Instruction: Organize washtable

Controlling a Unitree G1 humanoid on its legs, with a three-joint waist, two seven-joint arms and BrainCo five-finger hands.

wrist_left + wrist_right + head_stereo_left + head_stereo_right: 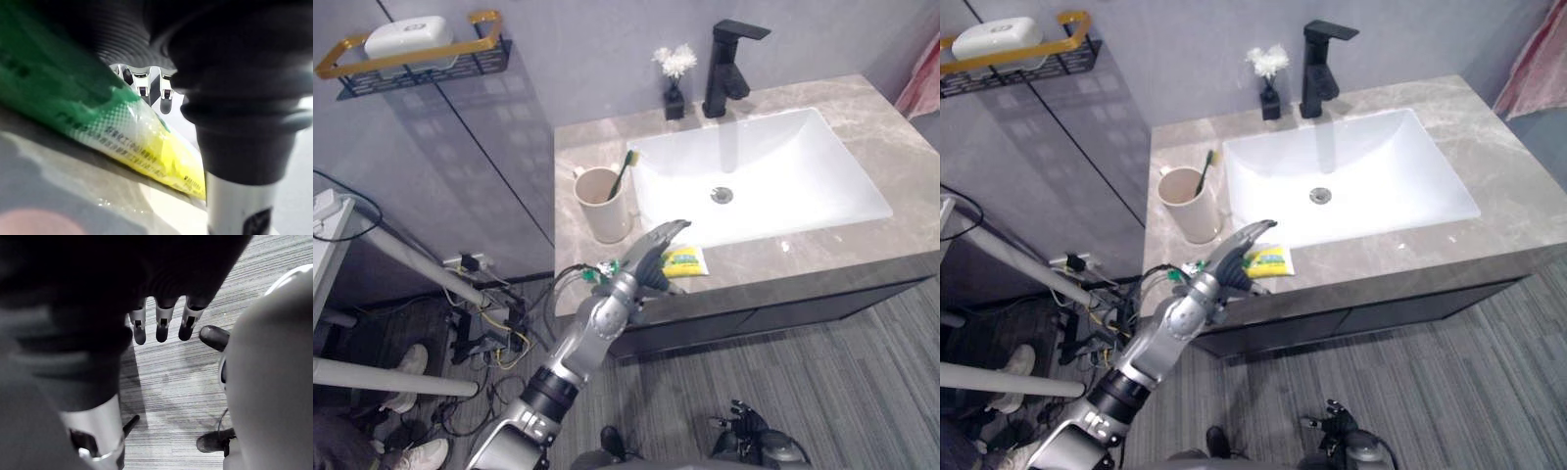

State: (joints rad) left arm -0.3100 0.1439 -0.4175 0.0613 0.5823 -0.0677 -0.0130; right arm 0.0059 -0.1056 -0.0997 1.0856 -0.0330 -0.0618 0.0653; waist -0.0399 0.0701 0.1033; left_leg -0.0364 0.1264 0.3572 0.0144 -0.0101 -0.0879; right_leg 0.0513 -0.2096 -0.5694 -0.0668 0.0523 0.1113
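Observation:
A yellow and green packet [688, 261] lies flat near the front edge of the grey marble counter [862, 117], just in front of the white sink's left front corner. My left hand [653, 257] hovers over the packet's middle with its fingers stretched out and slightly arched. In the left wrist view the packet [146, 142] runs close beneath the hand, and the fingers [142, 85] point past it, holding nothing. A beige cup [600, 208] with a green toothbrush [625, 172] stands behind the hand. My right hand [161, 325] hangs over the striped floor with straight fingers.
A black faucet [728, 70] and a small black vase of white flowers [674, 80] stand at the back of the counter. A gold-railed wall shelf [411, 54] holds a white soap box. A person's shoes [411, 364] and cables lie on the floor at the left.

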